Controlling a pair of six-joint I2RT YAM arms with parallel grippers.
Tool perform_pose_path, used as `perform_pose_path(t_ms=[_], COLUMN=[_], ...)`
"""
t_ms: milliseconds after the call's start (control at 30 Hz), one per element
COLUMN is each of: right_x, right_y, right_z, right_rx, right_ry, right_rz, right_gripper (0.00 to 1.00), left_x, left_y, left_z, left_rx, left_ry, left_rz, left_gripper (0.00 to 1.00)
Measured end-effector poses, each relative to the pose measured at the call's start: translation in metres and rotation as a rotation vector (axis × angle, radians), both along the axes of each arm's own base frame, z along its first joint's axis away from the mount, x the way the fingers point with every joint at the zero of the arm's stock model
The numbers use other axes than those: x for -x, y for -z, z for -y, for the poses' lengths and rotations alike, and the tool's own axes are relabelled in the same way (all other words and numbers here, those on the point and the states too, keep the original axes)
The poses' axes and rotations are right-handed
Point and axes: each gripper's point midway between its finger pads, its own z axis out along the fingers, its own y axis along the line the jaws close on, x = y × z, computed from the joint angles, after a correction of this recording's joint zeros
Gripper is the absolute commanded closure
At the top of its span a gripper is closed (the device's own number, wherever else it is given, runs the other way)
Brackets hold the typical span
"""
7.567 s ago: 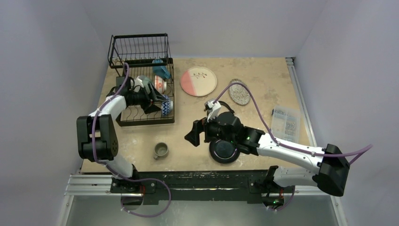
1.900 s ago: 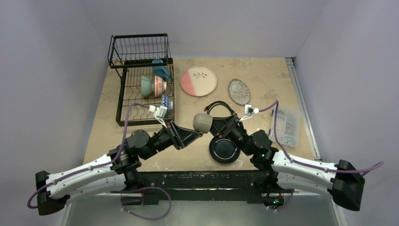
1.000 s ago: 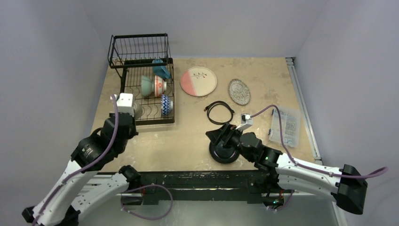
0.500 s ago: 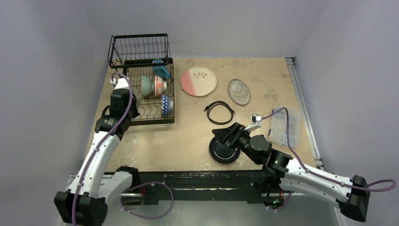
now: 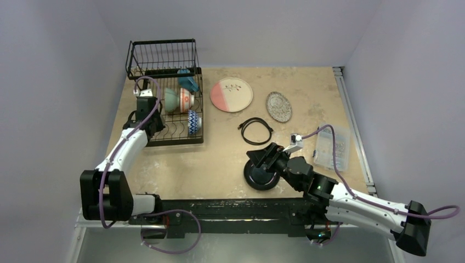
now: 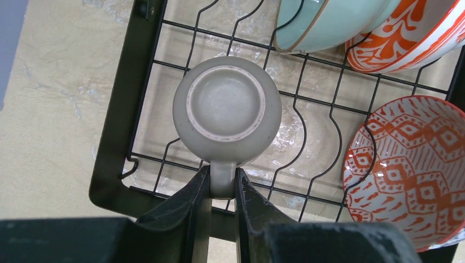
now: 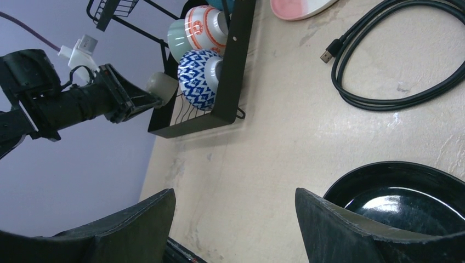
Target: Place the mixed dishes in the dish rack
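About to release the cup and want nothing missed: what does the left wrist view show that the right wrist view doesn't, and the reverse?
Only left wrist: the small grey cup with its base facing the camera, its handle pinched by the left gripper, over the dish rack tray wires. Only right wrist: the black plate near the open right gripper, the black coiled cable, and an edge of the pink-and-white large plate. Both: the cup, the rack, the mint-green bowl and the red-patterned bowl.

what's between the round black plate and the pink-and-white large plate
The black coiled cable, lying apart from both; the top external view shows it.
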Motion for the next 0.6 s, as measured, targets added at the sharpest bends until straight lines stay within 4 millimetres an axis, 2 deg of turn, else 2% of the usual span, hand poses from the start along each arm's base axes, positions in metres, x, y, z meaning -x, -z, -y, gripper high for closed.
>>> perform_pose_path(t_ms=[200, 433, 600], right_x=[0.000, 0.000, -0.001], right_y=[0.000, 0.002, 0.002], right_z=[0.000, 0.000, 0.001], right_rx=[0.001, 0.002, 0.001], right_ry=[0.000, 0.001, 0.007], right_rz=[0.000, -0.001, 0.001], right_gripper=[0.20, 0.20, 0.20], left_x=[-0.004, -0.011, -0.019], left_y=[0.011, 0.043, 0.042], left_z=[-0.003, -0.010, -0.013], left_rx=[-0.018, -0.043, -0.059], left_ry=[0.002, -0.022, -0.036], left_rz=[-0.016, -0.109, -0.086], left_gripper=[1.00, 1.00, 1.00])
